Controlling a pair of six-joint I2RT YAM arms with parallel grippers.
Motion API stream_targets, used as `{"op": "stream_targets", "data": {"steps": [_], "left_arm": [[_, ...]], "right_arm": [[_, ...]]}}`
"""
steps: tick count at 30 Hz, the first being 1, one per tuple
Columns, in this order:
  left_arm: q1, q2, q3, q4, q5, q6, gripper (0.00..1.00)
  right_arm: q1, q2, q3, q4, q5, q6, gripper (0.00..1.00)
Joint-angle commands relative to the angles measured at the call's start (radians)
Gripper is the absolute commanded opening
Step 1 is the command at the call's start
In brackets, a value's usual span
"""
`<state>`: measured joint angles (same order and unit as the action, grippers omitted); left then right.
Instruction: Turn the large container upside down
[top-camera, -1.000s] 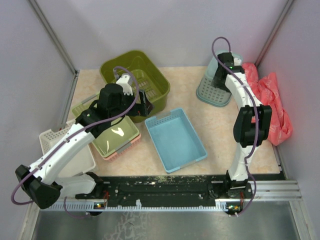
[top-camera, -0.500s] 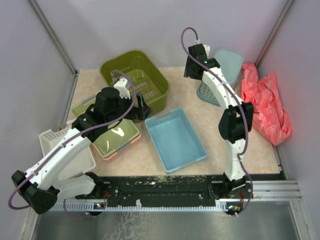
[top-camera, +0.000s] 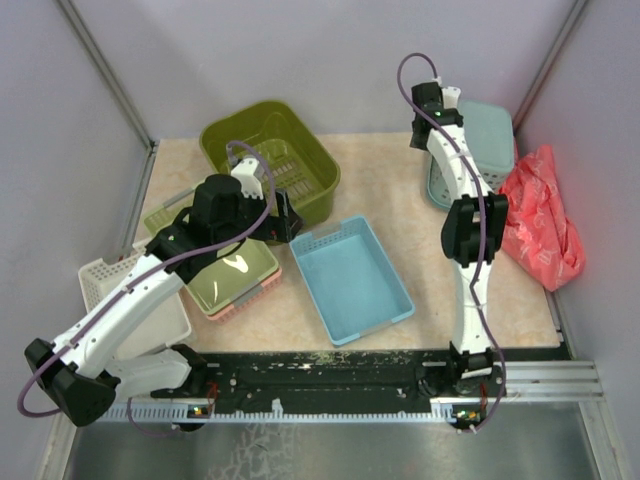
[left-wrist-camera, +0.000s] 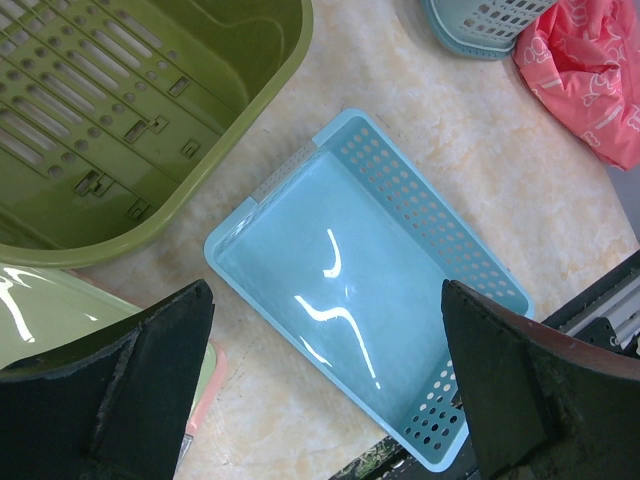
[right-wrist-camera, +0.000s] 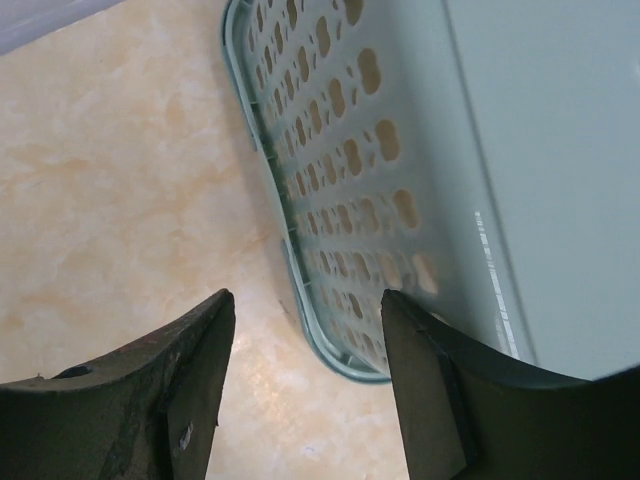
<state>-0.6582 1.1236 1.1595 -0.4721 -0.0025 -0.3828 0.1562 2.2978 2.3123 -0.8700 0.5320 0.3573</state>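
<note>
Hovering left gripper (left-wrist-camera: 327, 297), spread wide and empty, near tub (left-wrist-camera: 230, 60); recommending seating the near wall deep between jaws before tipping. Right gripper (right-wrist-camera: 307, 300) parted, empty, beside basket (right-wrist-camera: 340, 150).

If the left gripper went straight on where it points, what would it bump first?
Probably the light blue perforated plastic tray: it sits right between the fingers of the open left gripper in the wrist view.
</note>
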Motion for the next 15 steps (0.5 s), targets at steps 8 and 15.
{"op": "stream_targets", "data": {"steps": [8,15], "left_arm": [[0.0,0.061,0.074,0.021,0.005,0.077,1.0],[0.0,0.042,0.117,0.002,-0.091,0.11,1.0]], "right_arm": [[0.145,-0.367,-0.14,-0.006,-0.229,-0.045,0.72],[0.242,-0.701,-0.624,0.02,-0.457,-0.016,0.69]]}}
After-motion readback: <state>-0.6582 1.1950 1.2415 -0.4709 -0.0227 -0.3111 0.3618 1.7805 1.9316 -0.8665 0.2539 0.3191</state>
